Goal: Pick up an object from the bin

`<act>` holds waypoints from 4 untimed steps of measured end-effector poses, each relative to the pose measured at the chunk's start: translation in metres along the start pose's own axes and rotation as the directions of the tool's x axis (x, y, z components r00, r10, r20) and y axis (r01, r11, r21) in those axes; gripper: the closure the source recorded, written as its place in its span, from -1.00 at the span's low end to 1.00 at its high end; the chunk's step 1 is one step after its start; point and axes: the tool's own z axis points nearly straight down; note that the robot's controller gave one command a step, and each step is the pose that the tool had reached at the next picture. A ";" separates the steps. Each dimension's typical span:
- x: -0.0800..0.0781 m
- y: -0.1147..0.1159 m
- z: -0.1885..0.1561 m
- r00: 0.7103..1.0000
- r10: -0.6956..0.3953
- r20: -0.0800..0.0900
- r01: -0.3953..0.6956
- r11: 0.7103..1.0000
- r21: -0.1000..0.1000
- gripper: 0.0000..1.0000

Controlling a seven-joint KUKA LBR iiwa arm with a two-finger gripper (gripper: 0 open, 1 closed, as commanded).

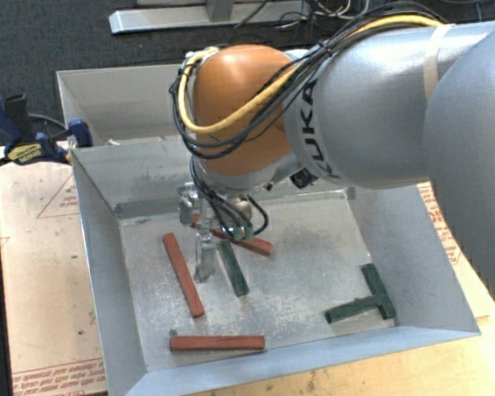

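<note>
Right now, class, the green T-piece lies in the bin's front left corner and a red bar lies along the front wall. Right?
No. The camera view shows the green T-piece in the front right corner. The red bar does lie along the front wall.

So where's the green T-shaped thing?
In the camera view the green T-shaped piece lies lower right in the bin, right of the red stick along the front wall.
</note>
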 end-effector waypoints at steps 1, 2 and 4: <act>-0.032 -0.083 0.132 0.999 -0.044 0.011 0.044 0.999 -0.001 -1.00; -0.035 -0.075 0.099 0.994 0.109 0.013 -0.109 0.994 -0.004 -1.00; -0.040 -0.104 0.130 0.908 0.420 0.006 -0.420 0.908 -0.005 -1.00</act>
